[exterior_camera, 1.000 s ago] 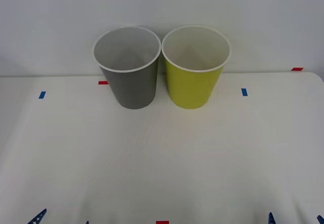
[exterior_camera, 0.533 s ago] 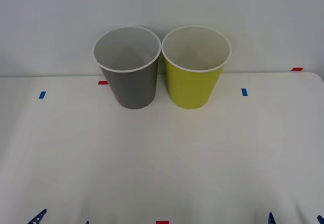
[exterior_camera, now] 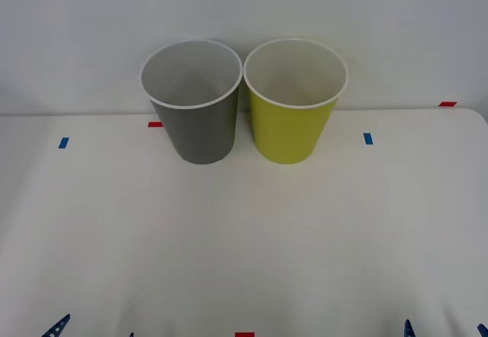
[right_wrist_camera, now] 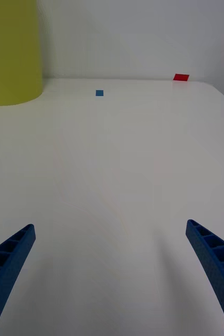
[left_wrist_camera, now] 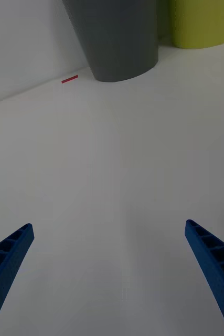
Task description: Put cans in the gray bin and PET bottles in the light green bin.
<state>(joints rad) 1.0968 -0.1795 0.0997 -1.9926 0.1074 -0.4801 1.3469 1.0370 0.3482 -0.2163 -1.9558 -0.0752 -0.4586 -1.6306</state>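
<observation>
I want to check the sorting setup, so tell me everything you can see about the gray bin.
The gray bin is a tall, tapered round cup shape, dark gray outside with a white inside and white rim. It looks like smooth, matte plastic or paper. It stands upright at the far edge of the white table, near the wall, on the robot's left of the light green bin; their rims look to be nearly touching. What can be seen of its inside is bare.

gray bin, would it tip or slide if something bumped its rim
The gray bin probably tips rather than slides: it is tall and tapers to a narrow base. It looks empty, so likely light. The light green bin close beside it might prop it on that side.
</observation>
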